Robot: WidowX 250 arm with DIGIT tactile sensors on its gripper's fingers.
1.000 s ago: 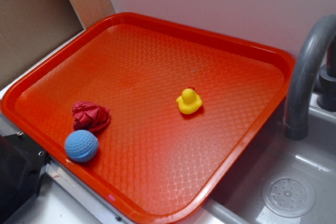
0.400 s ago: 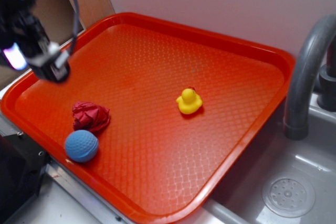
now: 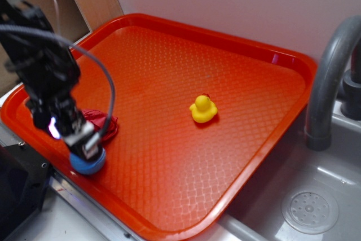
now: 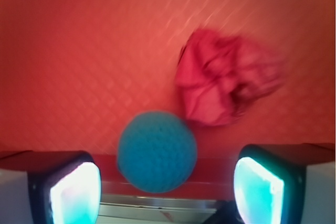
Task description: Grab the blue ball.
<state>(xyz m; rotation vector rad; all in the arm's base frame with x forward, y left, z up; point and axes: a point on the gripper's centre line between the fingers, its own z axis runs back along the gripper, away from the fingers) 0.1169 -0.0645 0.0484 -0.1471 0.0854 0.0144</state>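
The blue ball (image 3: 86, 163) is a small light-blue dimpled ball at the near left edge of the red tray (image 3: 169, 71). In the wrist view the blue ball (image 4: 157, 151) lies between and just ahead of my two fingers, touching neither. My gripper (image 3: 84, 145) is open, hovering right over the ball and hiding its top in the exterior view. In the wrist view my gripper (image 4: 167, 192) shows a glowing pad on each side. The wrinkly red cloth lump (image 4: 223, 77) sits just beyond the ball, partly hidden behind my arm in the exterior view (image 3: 107, 123).
A yellow rubber duck (image 3: 203, 109) stands mid-tray. A grey faucet (image 3: 330, 77) and a sink with its drain (image 3: 310, 211) are at the right. A metal counter edge (image 4: 157, 205) runs just in front of the ball. A wall is at the back.
My arm came into view at the upper left, then moved down and toward the near tray edge. It now hovers over the blue ball. The ball, cloth and duck have not moved.
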